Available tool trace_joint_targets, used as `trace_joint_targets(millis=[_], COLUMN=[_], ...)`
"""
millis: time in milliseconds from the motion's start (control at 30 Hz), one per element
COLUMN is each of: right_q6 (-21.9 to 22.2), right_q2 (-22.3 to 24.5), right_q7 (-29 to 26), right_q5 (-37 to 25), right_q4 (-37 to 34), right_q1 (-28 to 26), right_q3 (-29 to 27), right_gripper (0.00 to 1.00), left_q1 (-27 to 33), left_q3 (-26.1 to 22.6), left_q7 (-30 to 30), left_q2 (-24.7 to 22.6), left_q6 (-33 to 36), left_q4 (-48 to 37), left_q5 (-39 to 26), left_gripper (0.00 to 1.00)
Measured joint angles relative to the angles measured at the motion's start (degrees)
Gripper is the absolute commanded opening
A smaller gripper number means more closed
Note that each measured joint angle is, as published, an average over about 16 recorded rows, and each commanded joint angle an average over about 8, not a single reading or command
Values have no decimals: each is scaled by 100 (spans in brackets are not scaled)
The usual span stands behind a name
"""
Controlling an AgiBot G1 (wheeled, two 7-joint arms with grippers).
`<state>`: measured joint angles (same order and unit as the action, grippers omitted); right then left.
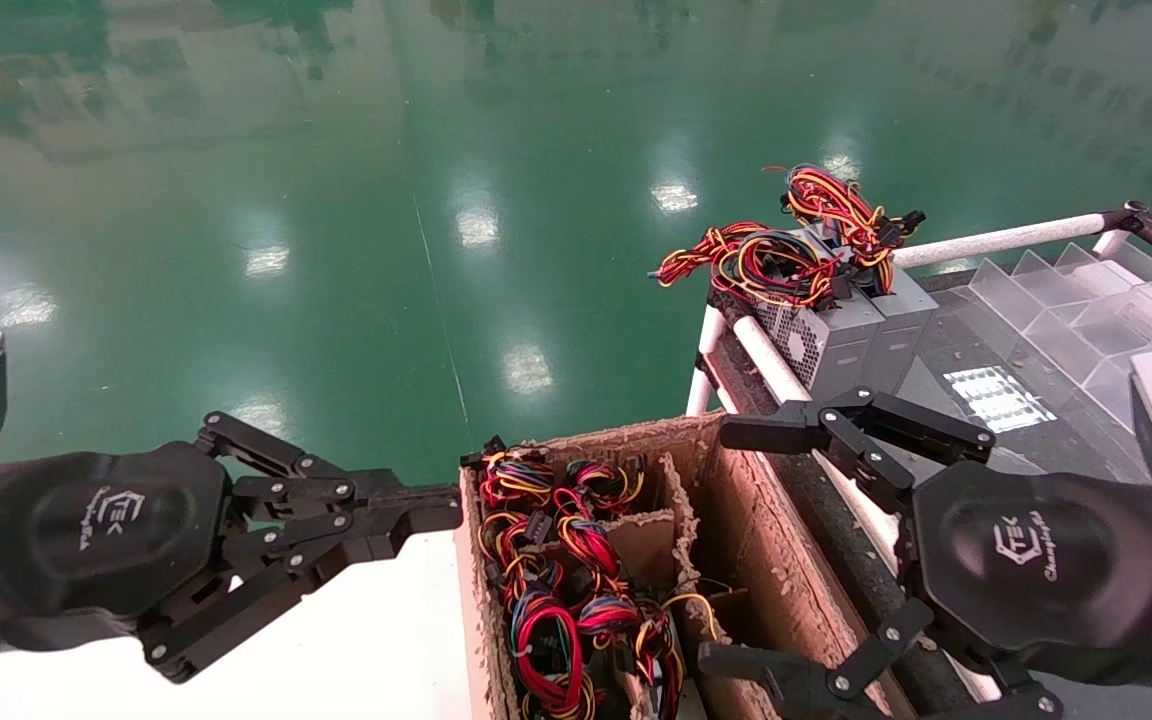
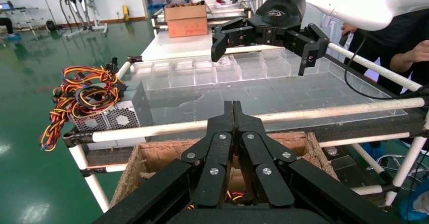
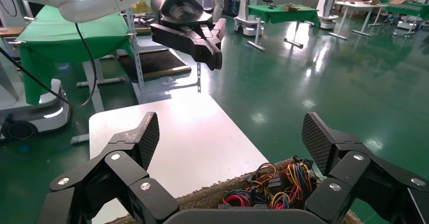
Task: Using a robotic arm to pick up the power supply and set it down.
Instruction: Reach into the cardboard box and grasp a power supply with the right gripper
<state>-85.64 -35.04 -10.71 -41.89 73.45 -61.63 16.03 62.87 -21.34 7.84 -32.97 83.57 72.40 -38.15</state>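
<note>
Your cardboard box (image 1: 736,560) of wire bundles sits between both claws. The power supply (image 1: 841,340) stands on the rack just beyond your right claw (image 1: 736,545), fingers spread apart. Left claw (image 1: 436,515): fingers pressed together, empty.

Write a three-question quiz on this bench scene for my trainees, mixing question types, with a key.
1. True or false: the left gripper has its jaws shut.
2. Where do the grey power supplies stand? A) in the cardboard box B) on the railed bench beside it C) on the green floor
3. Fill in: the right gripper hangs above the box with its jaws ____.

Key: 1 true; 2 B; 3 open
</note>
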Motion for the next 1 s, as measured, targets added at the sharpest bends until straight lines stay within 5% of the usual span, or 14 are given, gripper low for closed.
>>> trace_joint_targets(millis=[67,633,1000], right_q6=[0,97,282], right_q2=[0,-34,-311], right_q7=[0,-85,-370], right_q5=[0,-167,-1055], right_q4=[0,-142,-432], right_q1=[0,-28,-287], right_q3=[0,89,595], right_gripper=[100,100,100], left_q1=[0,0,1], left_q3=[0,0,-1], left_q7=[0,0,-1], left_q2=[0,0,0], left_q6=[0,0,1], left_q4=[0,-1,-1], left_q5=[0,0,0], left_gripper=[100,100,100])
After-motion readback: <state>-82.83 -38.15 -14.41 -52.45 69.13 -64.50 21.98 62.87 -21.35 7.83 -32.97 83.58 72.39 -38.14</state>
